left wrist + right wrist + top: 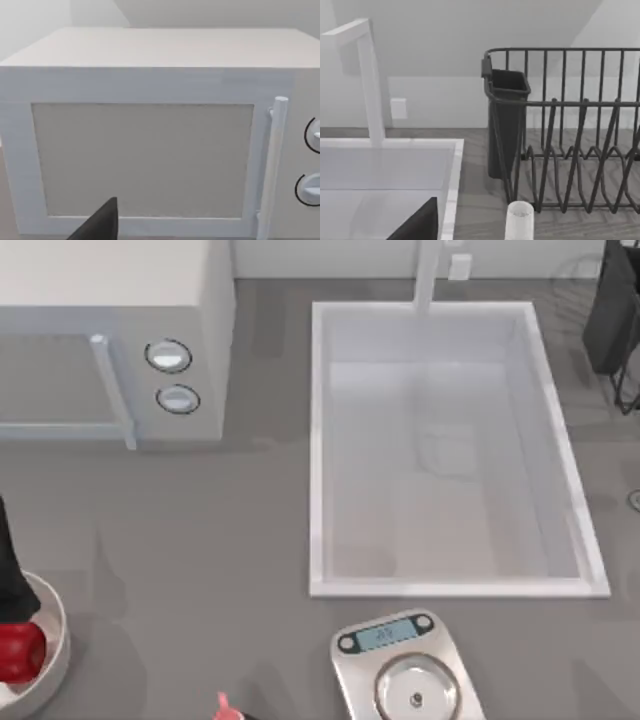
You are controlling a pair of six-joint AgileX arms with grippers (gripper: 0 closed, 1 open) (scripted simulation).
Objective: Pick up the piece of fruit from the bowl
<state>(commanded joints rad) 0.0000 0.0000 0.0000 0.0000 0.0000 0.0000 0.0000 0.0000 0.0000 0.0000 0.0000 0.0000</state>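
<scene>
The fruit (18,650) is red and shiny, and it sits in the bowl (52,632) at about 8 o'clock on the counter (200,540), by the left edge. A dark arm (8,570) comes down right above the fruit, at the bowl's 12 o'clock side. This is the left end effector, and I cannot tell if it is released or clenched. The microwave (110,340) stands at 10 o'clock, and the left wrist view looks at its door (142,160). The sink (450,450) is in the middle toward 2 o'clock. The scale (405,670) is at 6 o'clock, with a tiny pink thing (222,702) near it. The rack (570,130) stands past the sink in the right wrist view, with a small white cup (519,220) just beside it.
</scene>
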